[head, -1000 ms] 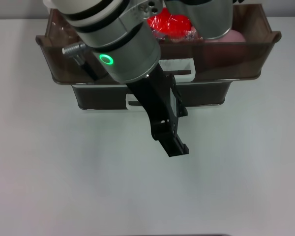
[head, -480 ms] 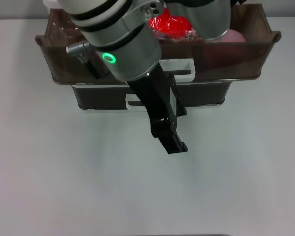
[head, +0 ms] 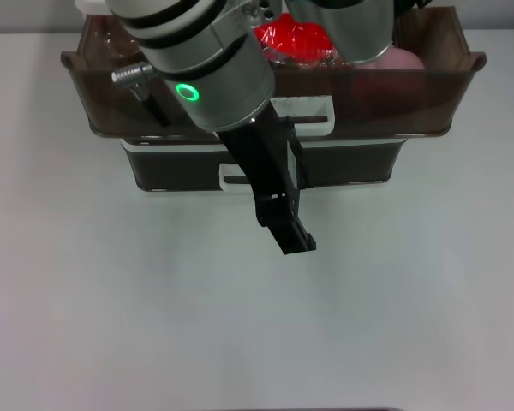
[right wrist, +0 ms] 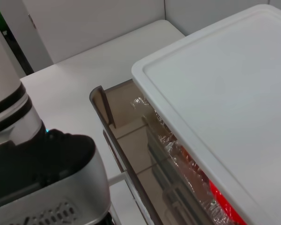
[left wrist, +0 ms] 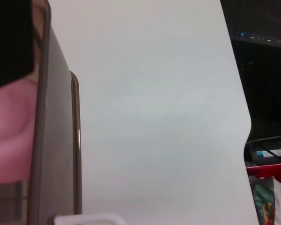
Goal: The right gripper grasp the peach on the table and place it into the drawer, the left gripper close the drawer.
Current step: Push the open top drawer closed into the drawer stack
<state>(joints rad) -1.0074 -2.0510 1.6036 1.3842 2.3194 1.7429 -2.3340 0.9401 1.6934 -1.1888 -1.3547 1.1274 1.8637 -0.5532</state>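
The wide dark-brown drawer (head: 411, 107) stands pulled out from the cabinet, its white loop handle (head: 313, 120) facing me. The pale pink peach (head: 404, 60) lies inside it at the right, next to a red plastic-wrapped item (head: 293, 38). My left gripper (head: 295, 240), on the silver arm with the green ring light (head: 186, 92), slants down over the table (head: 111, 300) just in front of the handle, shut and holding nothing. In the left wrist view the peach (left wrist: 9, 131) shows behind the drawer wall (left wrist: 42, 140). My right arm (head: 351, 30) hangs above the drawer; its gripper is out of view.
A lower drawer (head: 360, 167) with a smaller white handle (head: 233, 178) sits under the open one. The cabinet's white top (right wrist: 225, 93) fills the right part of the right wrist view. A red basket (left wrist: 271, 187) stands beyond the table's edge.
My left gripper has drawn back toward the cabinet, and the open drawer has slid in a little.
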